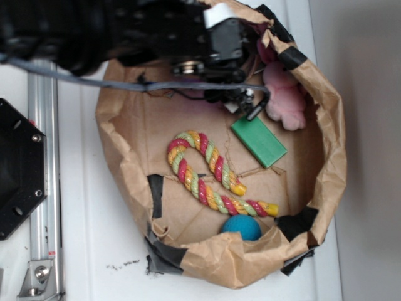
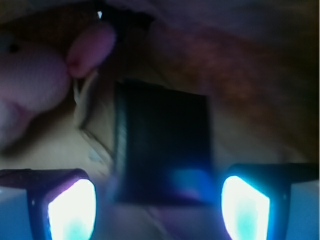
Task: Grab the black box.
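Observation:
In the wrist view the black box [image 2: 162,140], glossy and squarish with rounded corners, lies flat on brown paper just ahead of my gripper [image 2: 159,200]. Its near edge sits between the two lit fingers [image 2: 72,210], which stand wide apart and do not touch it. The gripper is open with nothing held. In the exterior view my gripper [image 1: 243,100] hangs over the far part of the paper bag, between the pink toy and the green block. There the arm hides most of the box.
A pink plush toy [image 1: 285,94] lies beside the gripper and a flat green block [image 1: 259,142] just in front. A striped rope toy [image 1: 210,172] and a blue ball [image 1: 241,227] lie nearer. The crumpled bag wall [image 1: 332,157] rings everything. A black hexagonal plate [image 1: 19,169] sits at the left.

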Controlling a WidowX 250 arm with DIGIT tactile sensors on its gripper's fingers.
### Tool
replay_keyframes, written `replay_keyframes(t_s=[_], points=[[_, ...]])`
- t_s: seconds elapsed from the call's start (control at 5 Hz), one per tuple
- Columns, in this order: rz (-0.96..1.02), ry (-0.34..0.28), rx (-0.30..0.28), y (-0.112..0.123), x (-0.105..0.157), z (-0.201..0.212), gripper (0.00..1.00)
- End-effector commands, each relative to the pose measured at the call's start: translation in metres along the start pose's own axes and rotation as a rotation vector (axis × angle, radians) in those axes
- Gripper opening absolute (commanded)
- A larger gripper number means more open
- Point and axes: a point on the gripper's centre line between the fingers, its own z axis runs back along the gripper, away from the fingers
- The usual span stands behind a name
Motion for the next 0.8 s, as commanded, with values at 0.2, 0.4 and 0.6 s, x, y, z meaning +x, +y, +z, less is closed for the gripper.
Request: replay_keyframes(t_s=[0.2, 0.4, 0.6], points=[[-0.068, -0.036, 0.036, 0.001, 0.017, -0.013, 1.00], [-0.045, -0.040, 0.003, 0.003, 0.013, -0.004, 0.00], [-0.053, -0.048, 0.001, 0.006, 0.013, 0.007, 0.00]])
